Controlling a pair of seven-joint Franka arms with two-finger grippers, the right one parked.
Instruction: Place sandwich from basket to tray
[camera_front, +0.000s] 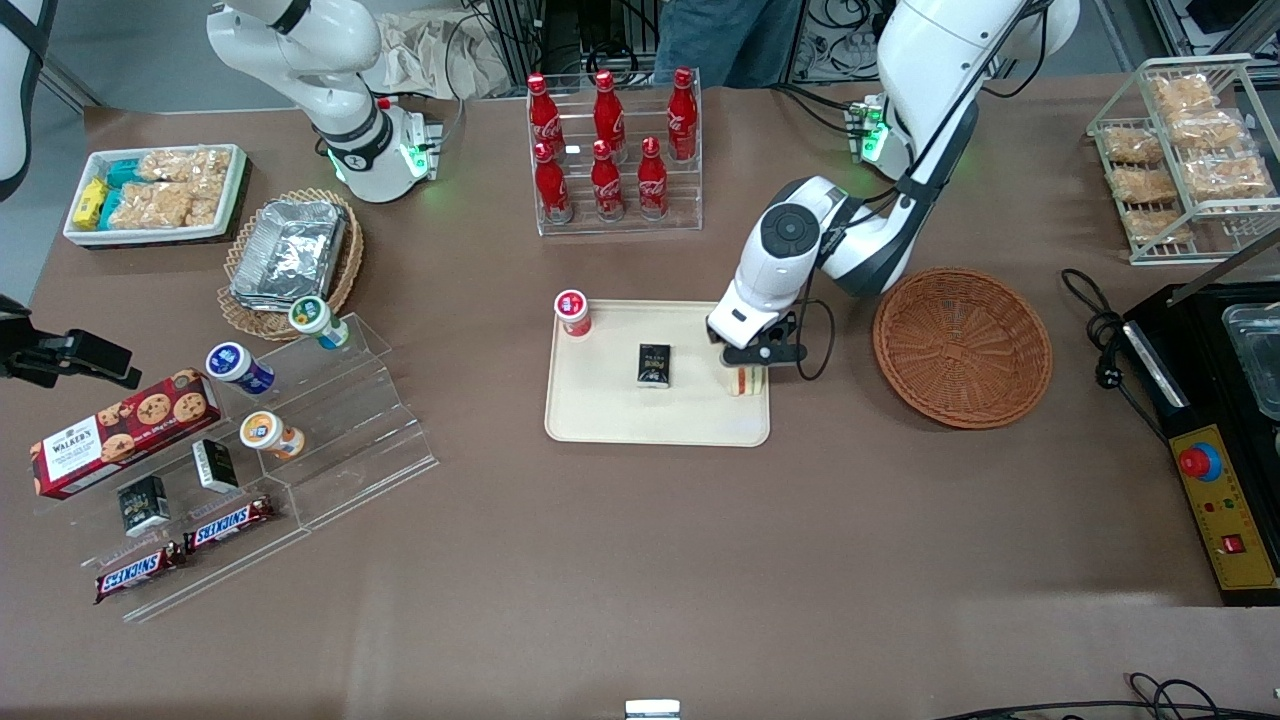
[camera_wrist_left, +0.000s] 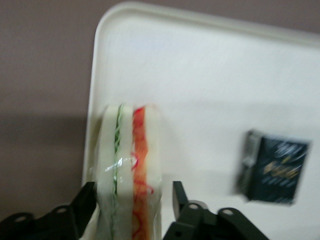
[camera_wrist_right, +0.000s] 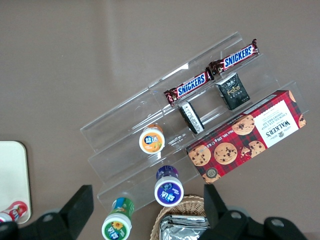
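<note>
The sandwich (camera_front: 747, 380) is found standing on edge on the tray (camera_front: 620, 425), at the tray's end nearest the basket (camera_front: 962, 346), close to the rim. It is set between the fingers of the gripper (camera_front: 752, 366), directly below the wrist; a gap shows beside one finger, so the fingers appear apart rather than clamped. The cut edge is seen running lengthwise between the fingers. A straight upward withdrawal is judged sufficient. A small dark box (camera_front: 655, 364) lies nearby on the tray, clear of the gripper.

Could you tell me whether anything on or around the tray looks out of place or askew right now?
Nothing stands out. The sandwich stands on edge between the gripper's fingers at the tray's edge; the basket sits empty.
</note>
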